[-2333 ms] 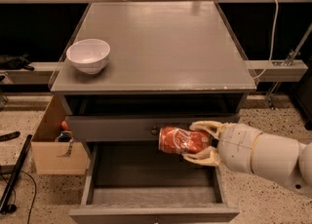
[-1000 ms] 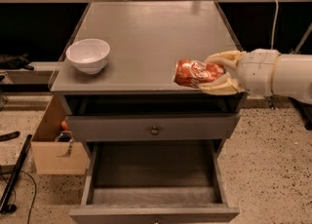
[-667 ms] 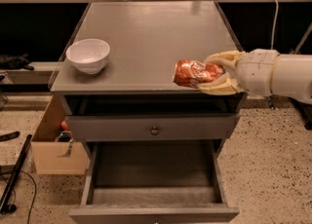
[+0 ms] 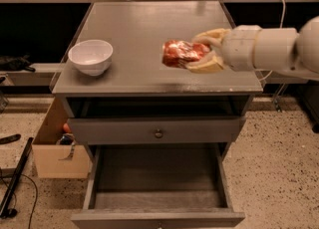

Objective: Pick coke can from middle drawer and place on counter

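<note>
My gripper (image 4: 195,53) reaches in from the right over the counter (image 4: 144,21). It is shut on the coke can (image 4: 179,54), a dented red can held on its side between the pale fingers (image 4: 210,36). The can hangs over the counter's right half, near the front edge. It does not touch the surface. The middle drawer (image 4: 157,180) is pulled out below, and its dark floor is bare. The drawer above it, with a round knob (image 4: 158,134), is shut.
A white bowl (image 4: 90,56) stands on the counter's left front. A cardboard box (image 4: 54,148) with small items sits on the floor left of the cabinet. A black stand leg (image 4: 15,178) and cable lie at the far left. A white cable (image 4: 279,4) hangs behind the arm.
My gripper has lifted the can from in front of the drawers up to the counter, then moved it left and further in over the counter top. The drawer stays open.
</note>
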You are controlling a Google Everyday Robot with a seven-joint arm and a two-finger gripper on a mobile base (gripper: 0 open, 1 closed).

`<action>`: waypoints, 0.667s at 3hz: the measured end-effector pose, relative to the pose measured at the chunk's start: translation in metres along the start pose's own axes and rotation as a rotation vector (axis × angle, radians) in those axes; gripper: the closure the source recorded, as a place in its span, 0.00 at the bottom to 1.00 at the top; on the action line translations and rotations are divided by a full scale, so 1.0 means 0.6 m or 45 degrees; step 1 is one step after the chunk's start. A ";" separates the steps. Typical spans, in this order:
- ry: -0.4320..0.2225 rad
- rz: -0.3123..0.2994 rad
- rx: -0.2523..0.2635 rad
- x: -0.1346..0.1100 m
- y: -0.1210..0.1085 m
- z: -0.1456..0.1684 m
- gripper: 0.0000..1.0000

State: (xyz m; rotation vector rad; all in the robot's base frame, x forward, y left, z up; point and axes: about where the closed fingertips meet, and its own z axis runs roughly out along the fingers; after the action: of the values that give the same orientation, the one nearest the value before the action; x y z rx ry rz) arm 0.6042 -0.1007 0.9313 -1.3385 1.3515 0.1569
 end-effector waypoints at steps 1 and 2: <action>0.027 0.106 0.045 0.015 -0.021 0.061 1.00; 0.058 0.248 0.127 0.040 -0.036 0.090 1.00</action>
State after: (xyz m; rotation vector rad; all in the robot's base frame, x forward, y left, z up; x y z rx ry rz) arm 0.6601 -0.0818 0.9085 -1.1325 1.5085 0.1897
